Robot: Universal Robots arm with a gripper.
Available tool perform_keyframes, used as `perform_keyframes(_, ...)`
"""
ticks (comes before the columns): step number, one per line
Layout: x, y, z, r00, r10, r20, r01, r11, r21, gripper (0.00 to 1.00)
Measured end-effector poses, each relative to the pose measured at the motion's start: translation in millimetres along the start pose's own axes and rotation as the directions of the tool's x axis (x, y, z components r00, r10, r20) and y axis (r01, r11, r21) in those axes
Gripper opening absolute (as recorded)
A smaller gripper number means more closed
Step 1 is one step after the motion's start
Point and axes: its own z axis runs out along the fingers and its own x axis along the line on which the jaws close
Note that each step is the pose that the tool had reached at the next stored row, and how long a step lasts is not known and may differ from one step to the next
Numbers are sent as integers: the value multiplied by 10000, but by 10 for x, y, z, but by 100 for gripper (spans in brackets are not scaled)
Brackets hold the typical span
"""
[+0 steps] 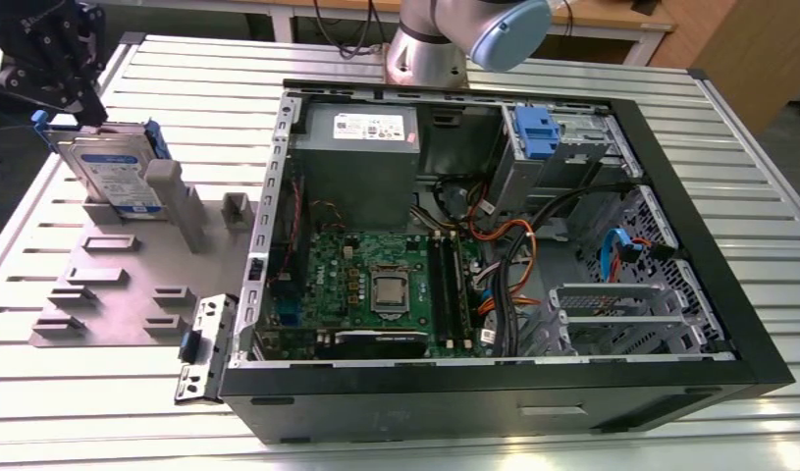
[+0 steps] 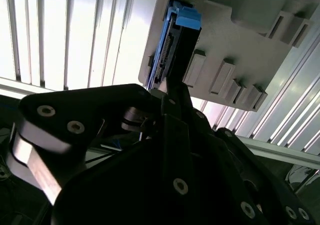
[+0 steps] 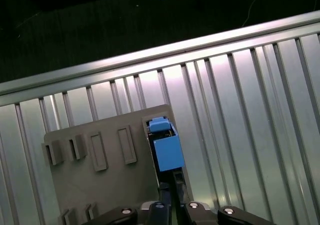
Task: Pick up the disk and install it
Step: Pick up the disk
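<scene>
The disk (image 1: pixel 112 172) is seen standing on edge in a slot of a grey fixture plate (image 1: pixel 125 285). The plate is laid on the slatted aluminium table (image 1: pixel 753 196), near the table's edge at the exterior view's left. The disk's white-and-blue label is turned toward the camera in the exterior view, and blue rails are carried along its edges.

The black gripper (image 1: pixel 88 116) is held directly over the middle of the disk's top edge, between the blue rails at its two ends. In the second wrist view the gripper (image 2: pixel 176 92) is lined up with the narrow edge of the disk (image 2: pixel 164 55), where a connector row and a blue rail end are shown. In the first wrist view the gripper (image 3: pixel 173 184) is found just beside the blue rail of the disk (image 3: pixel 167 154), which is seen edge-on in the plate (image 3: pixel 100 195). How far the gripper is opened, and whether the disk is clamped, cannot be told. The disk is seated in its slot.

An open computer case (image 1: pixel 505 402) is laid on its side just beside the plate, toward the exterior view's right. Inside it a grey power supply (image 1: pixel 360 128) is mounted against the far wall, with a green motherboard (image 1: pixel 373 285) nearer the camera. A blue tab (image 1: pixel 537 132) on a metal cage is set by the case's far corner. The arm (image 1: pixel 433 54) is mounted at the table's far edge, behind the case.
</scene>
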Motion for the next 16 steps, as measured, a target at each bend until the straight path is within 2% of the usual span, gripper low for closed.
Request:
perform_keyframes(3, 0, 0, 0, 10000, 0, 0, 0, 10000, 0, 29)
perform_keyframes(4, 0, 0, 1, 10000, -1, 0, 1, 10000, 0, 29)
perform_keyframes(6, 0, 0, 1, 10000, 0, 0, 0, 10000, 0, 41)
perform_keyframes(9, 0, 0, 2, 10000, 0, 0, 0, 10000, 0, 47)
perform_keyframes(10, 0, 0, 2, 10000, 0, 1, 0, 10000, 0, 53)
perform_keyframes(14, 0, 0, 3, 10000, -11, 0, 11, 10000, 0, 53)
perform_keyframes(16, 0, -1, 6, 9998, -207, -3, 207, 9998, -4, 53)
